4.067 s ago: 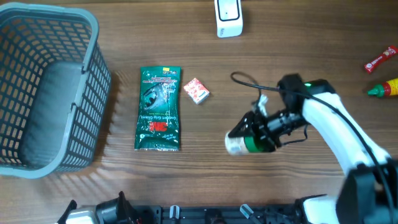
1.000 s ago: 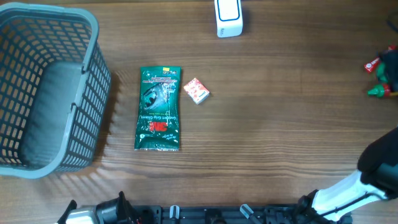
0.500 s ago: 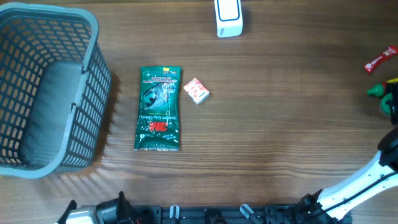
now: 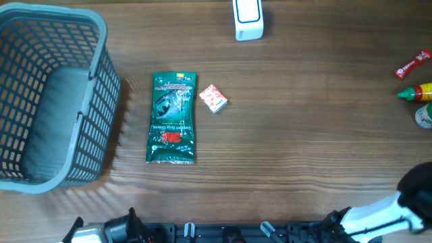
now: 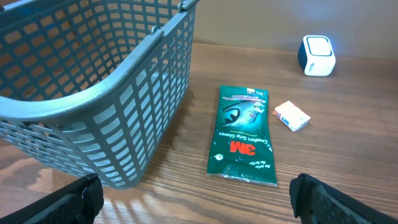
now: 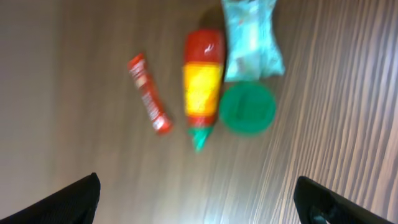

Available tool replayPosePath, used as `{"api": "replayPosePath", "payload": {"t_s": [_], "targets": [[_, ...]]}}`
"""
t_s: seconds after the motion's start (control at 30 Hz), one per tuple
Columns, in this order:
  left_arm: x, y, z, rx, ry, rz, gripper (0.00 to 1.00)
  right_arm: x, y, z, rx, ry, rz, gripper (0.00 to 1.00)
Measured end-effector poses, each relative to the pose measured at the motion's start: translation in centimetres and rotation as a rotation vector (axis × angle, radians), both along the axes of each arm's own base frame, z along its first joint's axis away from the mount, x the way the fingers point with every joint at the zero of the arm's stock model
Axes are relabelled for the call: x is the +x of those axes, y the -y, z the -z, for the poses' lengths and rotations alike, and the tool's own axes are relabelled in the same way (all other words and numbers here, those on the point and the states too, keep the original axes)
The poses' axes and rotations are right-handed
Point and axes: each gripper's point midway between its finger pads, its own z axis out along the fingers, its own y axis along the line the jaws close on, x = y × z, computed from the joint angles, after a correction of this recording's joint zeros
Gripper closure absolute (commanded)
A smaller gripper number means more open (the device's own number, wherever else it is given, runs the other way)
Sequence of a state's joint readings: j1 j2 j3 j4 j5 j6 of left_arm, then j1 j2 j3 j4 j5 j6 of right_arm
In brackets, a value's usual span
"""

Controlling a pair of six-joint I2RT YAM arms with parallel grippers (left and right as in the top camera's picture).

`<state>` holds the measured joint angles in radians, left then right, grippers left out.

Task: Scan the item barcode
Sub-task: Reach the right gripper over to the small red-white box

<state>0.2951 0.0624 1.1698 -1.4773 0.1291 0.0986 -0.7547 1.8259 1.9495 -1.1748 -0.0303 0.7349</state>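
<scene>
Judging by the layout, you have work left: the 3M glove packet (image 4: pixel 172 118) and the small red-and-white box (image 4: pixel 213 98) lie mid-table, well apart from the white scanner (image 4: pixel 248 19) at the far edge, neither in hand. Your right gripper (image 6: pixel 196 183) hangs spread wide and empty above the green-lidded tub (image 6: pixel 247 107) and sauce bottle (image 6: pixel 203 78). The left gripper (image 5: pixel 196 190) gapes equally, holding nothing.
</scene>
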Motion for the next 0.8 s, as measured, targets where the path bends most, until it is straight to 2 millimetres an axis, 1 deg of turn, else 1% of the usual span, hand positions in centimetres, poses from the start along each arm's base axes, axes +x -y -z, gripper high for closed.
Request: {"api": "replayPosePath", "payload": {"t_s": [0.03, 0.1, 0.13, 0.17, 0.23, 0.3, 0.33, 0.37, 0.47, 0.5, 0.53, 0.57, 0.6, 0.63, 0.67, 0.73, 0.8], "targets": [[0.0, 0.0, 0.0, 0.0, 0.0, 0.0, 0.0, -0.2, -1.4, -0.8, 0.03, 0.019, -0.012, 0.0], [0.0, 0.0, 0.0, 0.0, 0.0, 0.0, 0.0, -0.1, -4.9, -1.2, 0.126, 0.029, -0.056, 0.0], [0.0, 0.0, 0.0, 0.0, 0.0, 0.0, 0.0, 0.3, -7.0, -0.9, 0.189, 0.024, -0.094, 0.0], [0.0, 0.0, 0.0, 0.0, 0.0, 0.0, 0.0, 0.8, -8.7, -0.6, 0.233, 0.022, -0.13, 0.01], [0.0, 0.0, 0.0, 0.0, 0.0, 0.0, 0.0, 2.2, -13.5, 0.2, 0.328, 0.007, -0.241, 0.03], [0.0, 0.0, 0.0, 0.0, 0.0, 0.0, 0.0, 3.8, -18.2, 1.2, 0.381, -0.012, -0.366, 0.03], [0.0, 0.0, 0.0, 0.0, 0.0, 0.0, 0.0, 4.6, -21.7, 2.0, 0.41, -0.032, -0.458, 0.02], [0.0, 0.0, 0.0, 0.0, 0.0, 0.0, 0.0, 5.5, -24.8, 3.0, 0.421, -0.043, -0.538, 0.0], [0.0, 0.0, 0.0, 0.0, 0.0, 0.0, 0.0, 6.7, -32.0, 5.8, 0.427, -0.068, -0.733, 0.0], [0.0, 0.0, 0.0, 0.0, 0.0, 0.0, 0.0, 7.3, -35.1, 7.0, 0.416, -0.058, -0.816, 0.0], [0.0, 0.0, 0.0, 0.0, -0.001, 0.0, 0.0, 7.6, -37.6, 8.0, 0.409, -0.046, -0.883, 0.02], [0.0, 0.0, 0.0, 0.0, 0.0, 0.0, 0.0, 7.5, -40.7, 9.1, 0.407, -0.035, -0.957, 0.12], [0.0, 0.0, 0.0, 0.0, -0.001, 0.0, 0.0, 7.6, -42.8, 10.0, 0.404, -0.016, -1.003, 0.18], [0.0, 0.0, 0.0, 0.0, 0.0, 0.0, 0.0, 7.4, -45.1, 11.1, 0.408, 0.004, -1.041, 0.21], [0.0, 0.0, 0.0, 0.0, 0.0, 0.0, 0.0, 7.3, -46.9, 11.8, 0.413, 0.025, -1.066, 0.22], [0.0, 0.0, 0.0, 0.0, 0.0, 0.0, 0.0, 6.4, -50.0, 13.3, 0.434, 0.041, -1.091, 0.28], [0.0, 0.0, 0.0, 0.0, 0.0, 0.0, 0.0, 5.7, -52.0, 14.4, 0.444, 0.052, -1.081, 0.31]]}}
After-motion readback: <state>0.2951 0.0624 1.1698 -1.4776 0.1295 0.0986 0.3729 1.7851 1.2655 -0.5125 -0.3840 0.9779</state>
